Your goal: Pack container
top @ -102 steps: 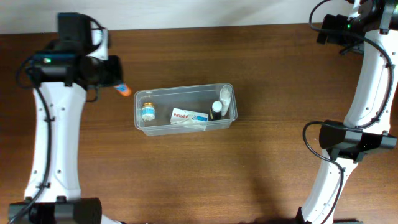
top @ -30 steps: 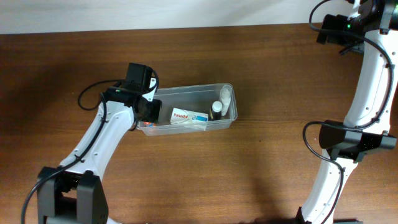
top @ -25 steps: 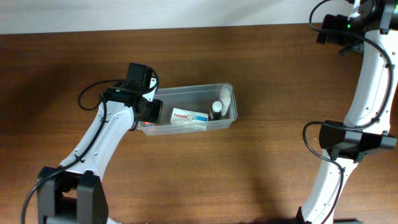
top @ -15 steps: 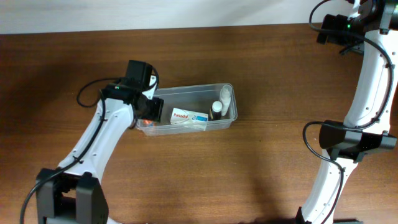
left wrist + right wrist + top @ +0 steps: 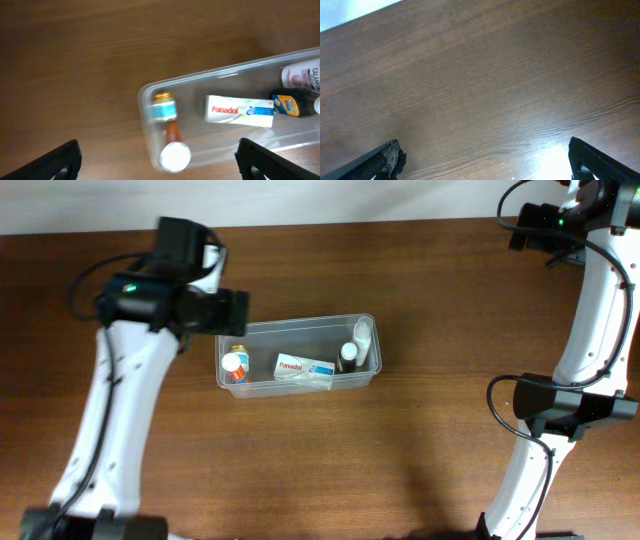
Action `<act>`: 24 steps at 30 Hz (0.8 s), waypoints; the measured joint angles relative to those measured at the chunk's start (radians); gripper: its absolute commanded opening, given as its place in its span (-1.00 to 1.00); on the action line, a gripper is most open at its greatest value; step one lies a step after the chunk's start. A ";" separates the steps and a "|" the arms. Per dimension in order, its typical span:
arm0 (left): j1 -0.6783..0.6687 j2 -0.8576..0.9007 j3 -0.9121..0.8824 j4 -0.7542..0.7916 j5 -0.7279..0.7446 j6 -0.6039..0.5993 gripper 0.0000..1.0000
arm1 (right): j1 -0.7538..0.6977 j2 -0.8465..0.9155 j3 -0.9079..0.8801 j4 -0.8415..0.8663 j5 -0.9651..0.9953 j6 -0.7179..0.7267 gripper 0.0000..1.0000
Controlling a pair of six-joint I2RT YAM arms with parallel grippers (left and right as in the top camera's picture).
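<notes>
The container is a clear plastic bin in the middle of the brown table. At its left end lie an orange bottle with a white cap and a small blue-labelled bottle. Further right are a white Panadol box, a dark bottle and a white bottle. My left gripper hovers just behind the bin's left end, open and empty. In the left wrist view the orange bottle lies in the container, below the left gripper. My right gripper stays at the far right, open.
The right wrist view holds only bare brown wood under the right gripper. A white wall strip runs along the table's far edge. The right arm's base stands at the right side.
My left gripper opened, let go of the orange bottle at the container's left end, and rose back toward the far left. The right arm has not moved.
</notes>
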 measured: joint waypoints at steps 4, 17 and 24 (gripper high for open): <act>0.065 -0.112 0.006 -0.094 -0.042 -0.050 0.99 | 0.000 0.000 0.000 0.000 0.000 0.000 0.97; 0.118 -0.479 0.019 -0.324 -0.073 -0.091 0.99 | 0.000 0.000 0.000 0.000 0.000 0.000 0.97; 0.118 -0.551 0.016 -0.388 -0.072 -0.091 0.99 | 0.000 0.000 0.000 0.000 0.000 0.000 0.97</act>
